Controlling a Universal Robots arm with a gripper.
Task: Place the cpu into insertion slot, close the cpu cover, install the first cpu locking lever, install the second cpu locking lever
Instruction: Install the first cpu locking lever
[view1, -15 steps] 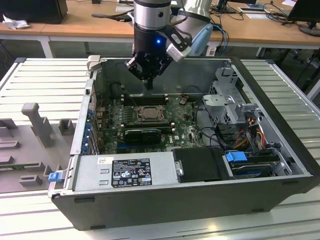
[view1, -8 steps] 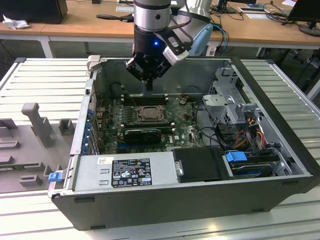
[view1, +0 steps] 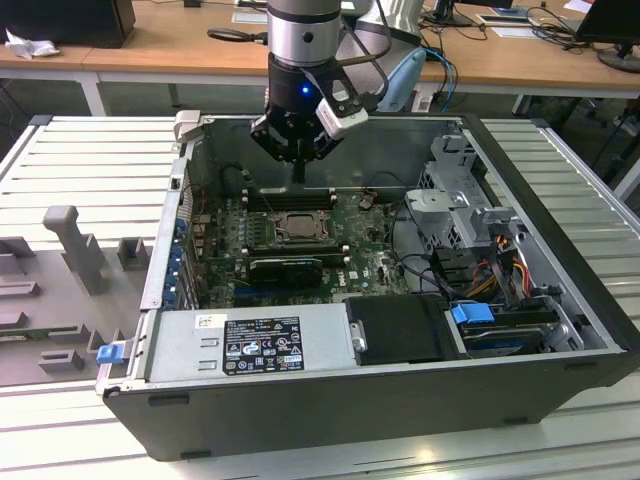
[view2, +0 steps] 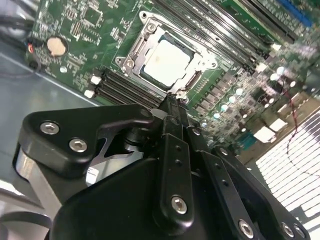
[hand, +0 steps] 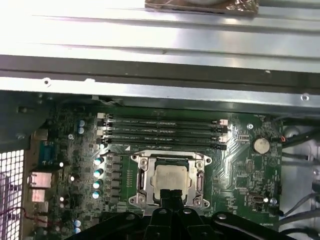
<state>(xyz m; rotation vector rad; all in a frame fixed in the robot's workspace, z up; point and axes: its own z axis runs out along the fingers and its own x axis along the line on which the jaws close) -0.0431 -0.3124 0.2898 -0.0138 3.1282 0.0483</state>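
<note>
The cpu (hand: 171, 180) lies flat in the motherboard's insertion slot (view1: 297, 229), its pale metal top showing as the cpu (view2: 166, 62) in both wrist views. The cpu cover (hand: 143, 181) is a metal frame lying down around the chip, with the chip showing through its window; the cpu cover (view2: 136, 49) looks flat there too. My gripper (view1: 298, 178) hangs a short way above the far edge of the socket. Its fingers are shut together with nothing between them. The gripper (view2: 171, 101) tip points at the socket's edge.
The open computer case (view1: 330, 390) surrounds the motherboard with tall walls. Memory slots (hand: 162, 130) run beside the socket on its far side. A drive cage (view1: 455, 200) and loose cables (view1: 500, 270) fill the exterior view's right; the power supply (view1: 250, 345) sits in front.
</note>
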